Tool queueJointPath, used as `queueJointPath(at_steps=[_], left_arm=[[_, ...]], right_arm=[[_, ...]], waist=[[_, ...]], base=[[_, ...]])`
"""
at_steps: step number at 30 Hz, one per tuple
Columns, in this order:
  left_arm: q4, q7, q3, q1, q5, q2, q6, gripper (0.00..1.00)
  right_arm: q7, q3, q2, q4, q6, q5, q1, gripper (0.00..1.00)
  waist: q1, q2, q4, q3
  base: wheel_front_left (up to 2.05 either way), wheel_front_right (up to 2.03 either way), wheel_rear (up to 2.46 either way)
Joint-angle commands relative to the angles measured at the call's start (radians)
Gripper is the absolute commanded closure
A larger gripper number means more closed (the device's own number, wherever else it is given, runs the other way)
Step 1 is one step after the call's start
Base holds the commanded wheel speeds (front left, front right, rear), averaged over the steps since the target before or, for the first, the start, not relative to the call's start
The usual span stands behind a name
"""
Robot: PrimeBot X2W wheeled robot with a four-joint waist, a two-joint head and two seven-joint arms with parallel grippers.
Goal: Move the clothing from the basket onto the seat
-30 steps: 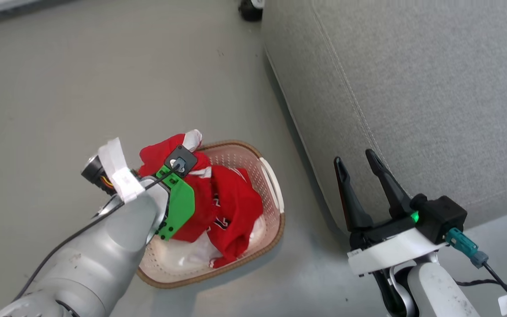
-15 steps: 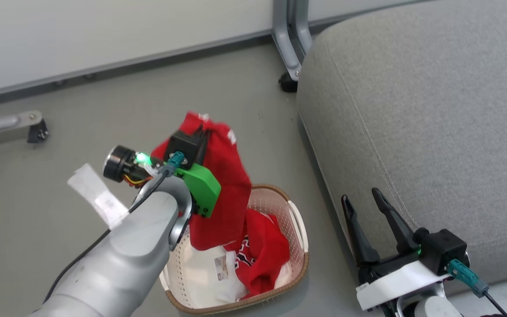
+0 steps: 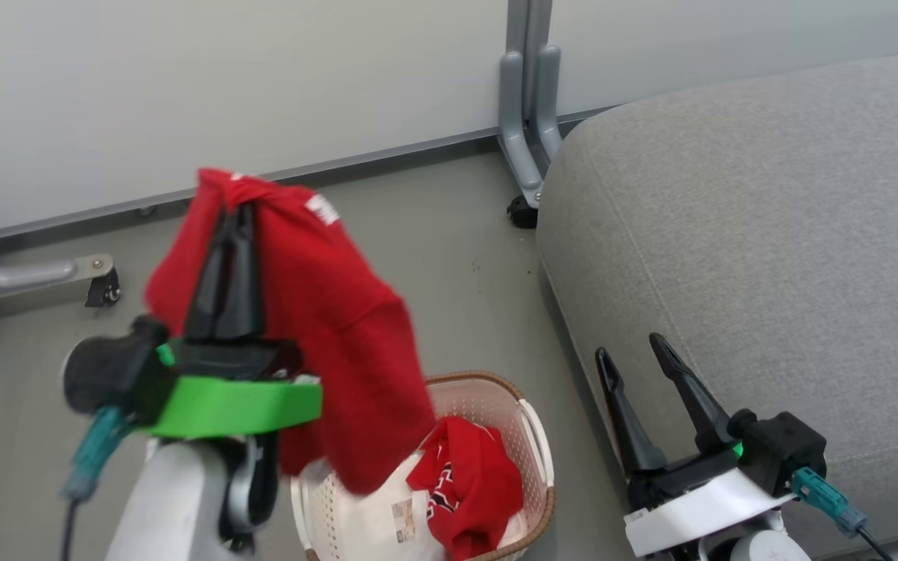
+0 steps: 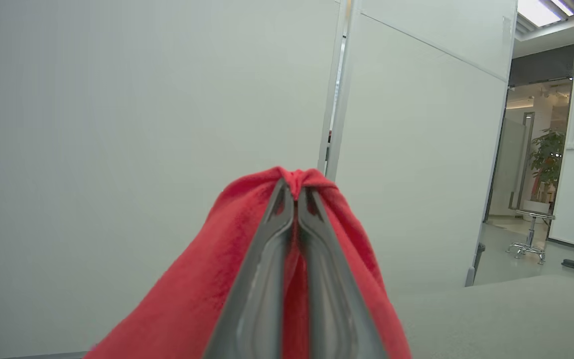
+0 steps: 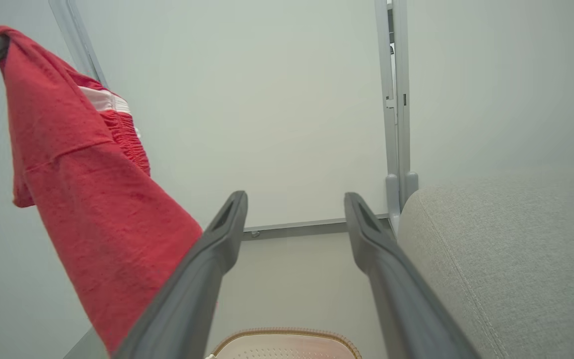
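**Head view.** The left gripper point(image 3: 237, 210) is clenched on the lifted garment point(image 3: 340, 327), fingers pointing up. The red cloth is pinched at the tips and drapes down and to the right. Its lower edge overlaps the left side of the basket point(image 3: 488, 382) in this view. The second garment point(image 3: 468, 483) lies bunched in the basket's right half, with a label point(image 3: 402, 520) on the basket's inside beside it. The basket stands on the floor point(image 3: 433, 234) near the seat point(image 3: 730, 234), with a strip of floor between them. The right gripper point(image 3: 628, 348) is released, fingers spread with nothing between them, in front of the seat's left edge. A wall panel point(image 3: 262, 78) stands behind. A post point(image 3: 527, 86) with a castor point(image 3: 521, 212) stands just beside the seat's far corner, and a side leg point(image 3: 36, 273) lies low at far left. Open floor runs from the basket to the wall, and the seat top is open grey cloth.

**Left wrist view.** Both fingers are pressed together, with cloth folded over the tips and falling down both sides. The panel is close behind. The seat top shows at lower right. Past the panel's end there is a plant point(image 4: 548, 159) and a stool point(image 4: 531, 234).

**Right wrist view.** The fingers are wide apart, and the floor and the panel's base rail show in the gap. The lifted garment hangs at left, its white-striped band showing, and its lower part passes behind the left finger. The basket rim lies at the bottom edge between the fingers. The seat's rounded edge is just beside the right finger; whether they touch cannot be told.
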State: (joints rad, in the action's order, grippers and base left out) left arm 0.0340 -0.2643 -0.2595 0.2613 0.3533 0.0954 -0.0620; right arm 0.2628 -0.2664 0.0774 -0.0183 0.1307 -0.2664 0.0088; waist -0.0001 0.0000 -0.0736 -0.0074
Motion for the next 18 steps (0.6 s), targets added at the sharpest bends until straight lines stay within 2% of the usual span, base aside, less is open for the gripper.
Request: queueJointPath(at_steps=[1, 5, 8, 13, 18], left_arm=[[0.035, 0.000, 0.052, -0.041, -0.004, -0.016, 0.034, 1.00], [0.123, 0.000, 0.155, -0.101, -0.027, -0.042, 0.118, 1.00], [0.168, 0.000, 0.156, -0.121, 0.006, -0.045, 0.146, 1.00], [0.176, 0.000, 0.091, -0.143, 0.012, -0.045, 0.187, 1.00], [0.167, 0.000, -0.024, -0.116, -0.006, -0.045, 0.194, 1.00]], right_arm=[[0.003, -0.001, 0.001, 0.006, 0.000, -0.004, 0.003, 0.00], [0.003, -0.008, 0.007, 0.014, 0.000, 0.002, 0.005, 0.00], [0.003, -0.012, 0.010, 0.017, 0.000, 0.003, 0.004, 0.00], [0.003, -0.023, 0.007, 0.022, 0.000, 0.001, 0.004, 0.00], [0.003, -0.024, 0.002, 0.029, 0.000, -0.005, 0.010, 0.00]], waist=[[0.0001, 0.0000, -0.012, -0.011], [0.0001, 0.0000, -0.019, -0.017], [0.0001, 0.0000, -0.024, -0.017], [0.0001, 0.0000, -0.033, -0.015], [0.0001, 0.0000, -0.037, -0.009]], base=[[0.00, 0.00, 0.00], [0.00, 0.00, 0.00], [0.00, 0.00, 0.00], [0.00, 0.00, 0.00], [0.00, 0.00, 0.00]])
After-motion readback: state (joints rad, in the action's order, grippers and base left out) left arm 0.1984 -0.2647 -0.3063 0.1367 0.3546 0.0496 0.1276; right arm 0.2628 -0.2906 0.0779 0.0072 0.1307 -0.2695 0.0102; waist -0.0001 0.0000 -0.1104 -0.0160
